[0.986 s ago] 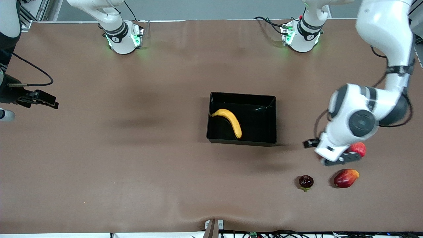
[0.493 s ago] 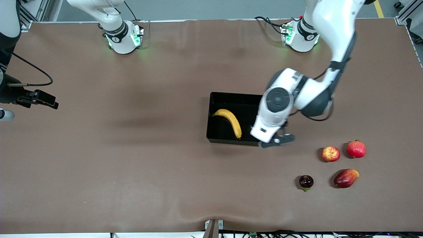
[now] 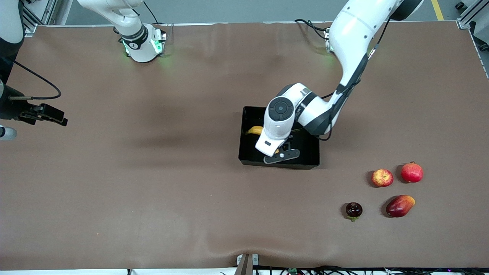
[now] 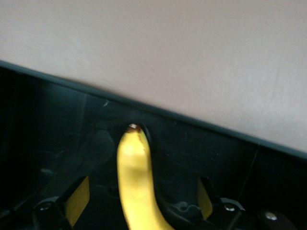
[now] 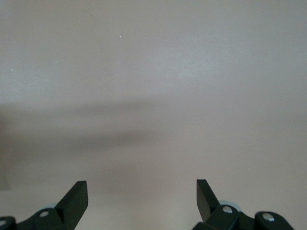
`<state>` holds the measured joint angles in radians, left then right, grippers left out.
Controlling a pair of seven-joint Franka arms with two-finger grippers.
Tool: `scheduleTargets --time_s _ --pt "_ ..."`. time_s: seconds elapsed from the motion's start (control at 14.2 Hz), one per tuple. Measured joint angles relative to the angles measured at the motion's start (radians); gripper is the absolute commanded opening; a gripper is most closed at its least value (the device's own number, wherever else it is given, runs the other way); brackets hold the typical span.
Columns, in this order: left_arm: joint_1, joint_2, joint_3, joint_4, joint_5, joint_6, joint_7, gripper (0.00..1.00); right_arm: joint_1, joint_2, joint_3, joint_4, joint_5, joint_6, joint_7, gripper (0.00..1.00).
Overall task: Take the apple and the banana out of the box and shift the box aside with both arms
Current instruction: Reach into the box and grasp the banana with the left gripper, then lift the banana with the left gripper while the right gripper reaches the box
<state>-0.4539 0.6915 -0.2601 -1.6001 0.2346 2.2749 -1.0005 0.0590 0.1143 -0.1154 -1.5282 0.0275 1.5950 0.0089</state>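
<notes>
One banana point(image 3: 253, 130) in one black tray point(image 3: 311, 160), left end effector point(image 4: 139, 201) spread wide astride it, gripping nothing, one apple point(image 3: 382, 178) on worktop point(image 3: 153, 191), right end effector point(image 5: 142, 196) wide open, empty, waiting over bare worktop

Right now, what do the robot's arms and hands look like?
Both arms are glossy white with dark grey joints and thin black cables. Their bases glow green. The left hand and right hand are black, each with two flat fingers; the left's carry yellowish pads.

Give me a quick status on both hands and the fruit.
Left hand open over the black tray, straddling the banana. Right hand open, waiting over bare table. Apple on the table outside the tray, nothing blocking it.
</notes>
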Motion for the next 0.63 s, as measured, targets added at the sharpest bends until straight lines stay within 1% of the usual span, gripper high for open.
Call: scheduleTargets --time_s 0.28,0.35,0.42,0.63 --pt "-0.024 0.056 -0.001 -0.019 -0.002 0.083 -0.043 1.00 0.000 0.003 0.001 -0.001 0.000 -0.002 0.000 1.00" --pt "-0.032 0.062 -0.001 -0.019 -0.002 0.085 -0.051 0.88 0.000 0.008 0.002 -0.002 0.000 -0.003 0.000 1.00" --pt "-0.038 0.066 -0.001 -0.020 -0.002 0.085 -0.057 0.73 0.000 0.015 0.004 -0.002 0.001 -0.005 0.000 1.00" --pt "-0.056 0.078 -0.001 -0.020 -0.002 0.087 -0.062 0.06 0.002 0.046 0.009 -0.003 0.006 -0.008 -0.008 1.00"
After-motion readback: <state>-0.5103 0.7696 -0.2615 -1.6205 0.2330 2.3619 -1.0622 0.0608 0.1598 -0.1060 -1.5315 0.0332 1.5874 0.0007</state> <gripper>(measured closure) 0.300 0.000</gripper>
